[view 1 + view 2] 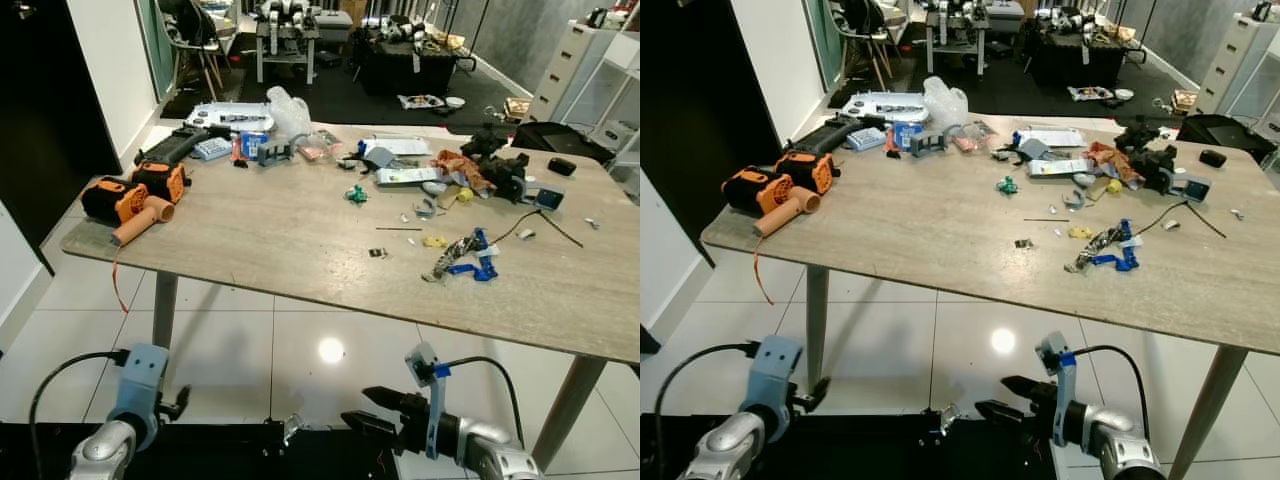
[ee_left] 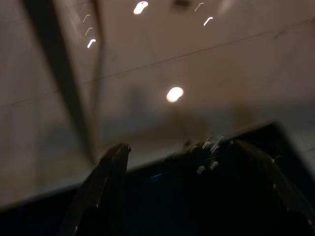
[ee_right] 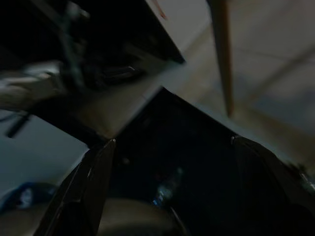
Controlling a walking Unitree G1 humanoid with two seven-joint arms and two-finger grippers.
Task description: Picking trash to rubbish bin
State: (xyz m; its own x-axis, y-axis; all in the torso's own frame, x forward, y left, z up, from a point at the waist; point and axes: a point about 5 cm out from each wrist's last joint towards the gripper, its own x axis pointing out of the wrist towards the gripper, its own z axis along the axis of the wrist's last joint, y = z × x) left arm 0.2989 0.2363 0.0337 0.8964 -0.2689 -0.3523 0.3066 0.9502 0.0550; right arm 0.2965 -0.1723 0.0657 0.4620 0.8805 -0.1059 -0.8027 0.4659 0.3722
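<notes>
Silver arms are hanging low below the table edge, both moving. My left gripper (image 2: 197, 162) is pointing down at the floor tiles (image 1: 290, 350), fingers (image 2: 106, 177) spread apart, nothing between them. My right gripper (image 1: 365, 408) is reaching inward in front of my body, its two black fingers (image 3: 93, 182) standing apart and empty over a dark shape I cannot make out. Wood-look table (image 1: 250, 235) is standing in front of me on white tile. Trash is lying scattered on it, well apart from both grippers: crumpled foil scrap (image 1: 447, 255) beside a blue plastic part (image 1: 478, 262), small yellow bit (image 1: 434, 241), green bit (image 1: 357, 194), clear plastic bag (image 1: 287, 112) at the far edge. Orange power tools (image 1: 135, 195) are sitting at the left end. Cluttered dark tables (image 1: 400, 45) are standing further back.
</notes>
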